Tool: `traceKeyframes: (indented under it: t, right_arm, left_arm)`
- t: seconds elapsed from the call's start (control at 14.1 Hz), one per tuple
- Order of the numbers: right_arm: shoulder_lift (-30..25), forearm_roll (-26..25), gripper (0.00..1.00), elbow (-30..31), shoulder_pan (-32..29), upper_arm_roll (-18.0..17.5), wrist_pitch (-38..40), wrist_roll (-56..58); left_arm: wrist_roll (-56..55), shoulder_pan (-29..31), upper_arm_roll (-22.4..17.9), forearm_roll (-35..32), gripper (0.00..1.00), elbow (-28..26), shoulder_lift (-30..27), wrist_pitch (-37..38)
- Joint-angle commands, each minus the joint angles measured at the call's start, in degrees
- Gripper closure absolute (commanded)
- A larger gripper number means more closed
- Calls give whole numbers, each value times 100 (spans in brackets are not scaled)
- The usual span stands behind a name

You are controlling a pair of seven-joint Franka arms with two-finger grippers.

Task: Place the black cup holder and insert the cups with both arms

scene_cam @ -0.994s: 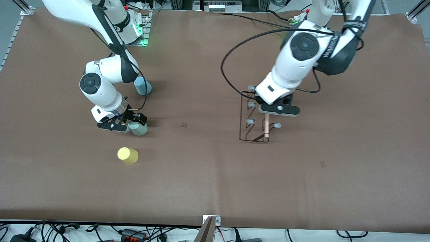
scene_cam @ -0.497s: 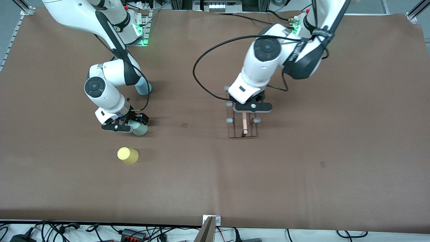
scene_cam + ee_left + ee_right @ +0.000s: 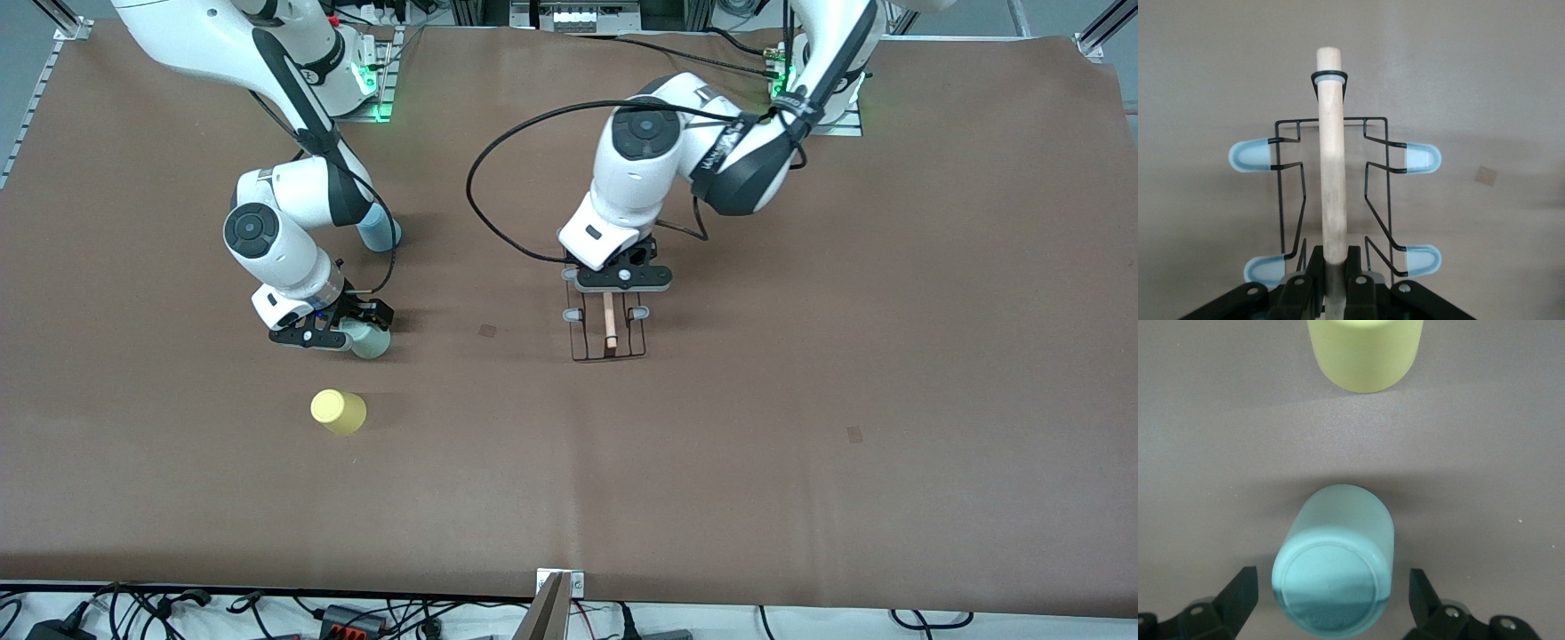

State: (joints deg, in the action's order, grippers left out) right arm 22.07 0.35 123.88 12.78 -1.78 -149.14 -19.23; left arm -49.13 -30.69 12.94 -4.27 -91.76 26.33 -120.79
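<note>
My left gripper [image 3: 613, 284] is shut on the light wooden handle [image 3: 1331, 153] of the black cup holder [image 3: 609, 336] and holds it low over the middle of the table. The pale blue prong tips [image 3: 1251, 155] stick out to both sides of my left gripper [image 3: 1333, 273]. My right gripper [image 3: 354, 334] is open around the mint green cup [image 3: 369, 340], which stands upside down on the table. Its fingers [image 3: 1238, 593] sit on either side of that cup [image 3: 1335, 560], apart from it, with the gripper [image 3: 1331, 600] low. The yellow cup [image 3: 338, 412] stands nearer the front camera and shows in the right wrist view [image 3: 1365, 353]. The light blue cup [image 3: 380, 229] is partly hidden by the right arm.
A small brown mark [image 3: 487, 331] lies on the mat between the mint cup and the holder, another [image 3: 854, 434] toward the left arm's end. The left arm's black cable [image 3: 484, 218] loops out over the table. Wires lie along the front edge [image 3: 356, 613].
The left arm has carried the cup holder toward the right arm's end of the table and turned it straighter. The right gripper shifted slightly around the mint cup, then stayed.
</note>
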Motion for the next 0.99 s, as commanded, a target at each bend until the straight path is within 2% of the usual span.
traceKeyframes:
  t: [0.0,0.35,0.92]
  right_arm:
    - [-71,-44,0,93,-21,-7,-81,86]
    - [-97,-44,0,58,-21,-7,-72,95]
    - [-80,-44,0,-21,-48,2,-107,86]
  left_arm:
    - [-273,-147,-46,-380,99,220,153,11]
    - [-343,-306,-46,-530,99,220,285,-270]
    - [-440,-376,-46,-951,99,193,382,-270]
